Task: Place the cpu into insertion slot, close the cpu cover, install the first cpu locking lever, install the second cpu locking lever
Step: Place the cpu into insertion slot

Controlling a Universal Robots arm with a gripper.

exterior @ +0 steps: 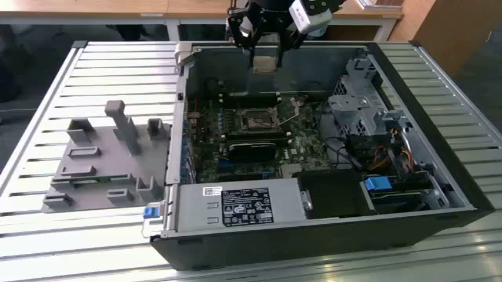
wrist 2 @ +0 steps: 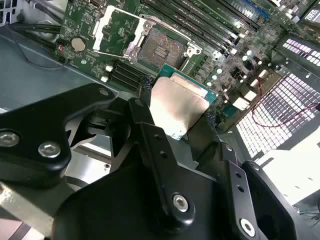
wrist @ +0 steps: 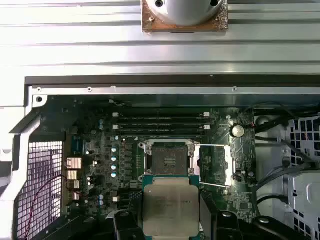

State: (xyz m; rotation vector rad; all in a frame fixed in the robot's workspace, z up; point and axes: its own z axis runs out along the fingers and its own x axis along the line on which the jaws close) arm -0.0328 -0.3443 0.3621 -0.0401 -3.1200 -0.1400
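Ext. view, far left: note grey moulded plastic fixture block [exterior: 102, 158] on slatted aluminium table [exterior: 47, 235], well apart from the work; disregard. Moving right, locate open black PC case [exterior: 314, 241] w/ green motherboard [exterior: 310, 147] and, amid the board, the small square dark metal-rimmed insertion slot [exterior: 257, 119], bare. Confirm thin square metal-frame cpu cover [wrist: 215, 165] swung open beside the socket, clear of the opening. Higher up, over the case, find black two-finger gripper [exterior: 266, 61] clamped on the flat square silvery-beige cpu [exterior: 265, 64], fingers [wrist 2: 142, 95] pinching opposite edges; chip aloft, apart from the board, not yet seated. Step in hand, by judgement: placing chip into socket. Centre over socket using first wrist view; square chip edges to rim; check notch/key orientation (not discernible here). Hold level, lower straight, avoid sideways slide across contacts, apply no press force, let go only once flat inside rim. Further right: mind grey metal drive cage [exterior: 353, 108] and loose coloured cables [exterior: 384, 155] near the socket; avoid drifting that way.
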